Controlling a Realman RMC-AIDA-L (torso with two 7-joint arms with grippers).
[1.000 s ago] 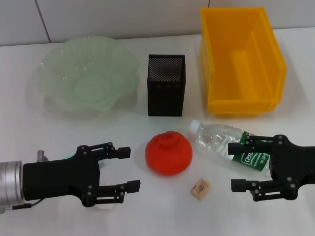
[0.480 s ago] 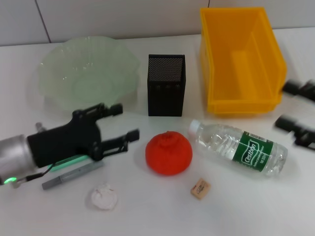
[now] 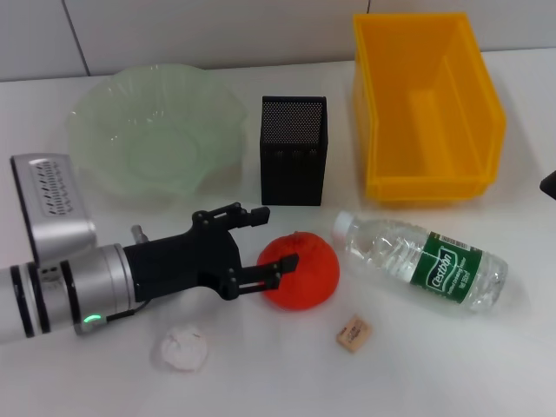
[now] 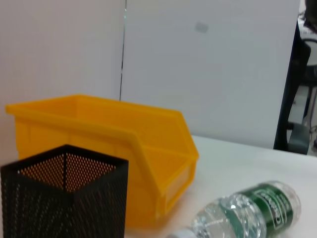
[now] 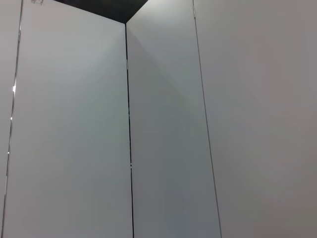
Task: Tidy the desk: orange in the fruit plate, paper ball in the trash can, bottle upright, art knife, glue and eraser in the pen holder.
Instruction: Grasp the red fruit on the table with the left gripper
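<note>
"Down by the front of the table, where was the left gripper (image 3: 266, 240) when you looked?"

"Right against the orange (image 3: 300, 270), on its left side. Its fingers stood wide apart, not closed on anything, and the near one seemed to touch the peel. The right gripper (image 3: 550, 184) was only a dark sliver at the table's right edge; I couldn't tell anything more about it."

"And the orange itself?"

"It sat on the bare table, between the arm and the bottle (image 3: 424, 263), with the fruit plate (image 3: 88, 114) well apart behind the arm. I'd judge it light but round, so liable to roll, with a peel that gives a little. It wanted a hold across its widest part, firm without crushing. The plate looked like glass, so I'd have set the fruit down gently."

"How many of each thing?"

"One orange, one plate, one yellow trash can (image 3: 426, 184), one black pen holder (image 3: 293, 164), one bottle lying on its side, one eraser (image 3: 354, 334) and one paper ball (image 3: 182, 350) near the front edge. I saw no art knife and no glue; the arm may have hidden them"
</note>
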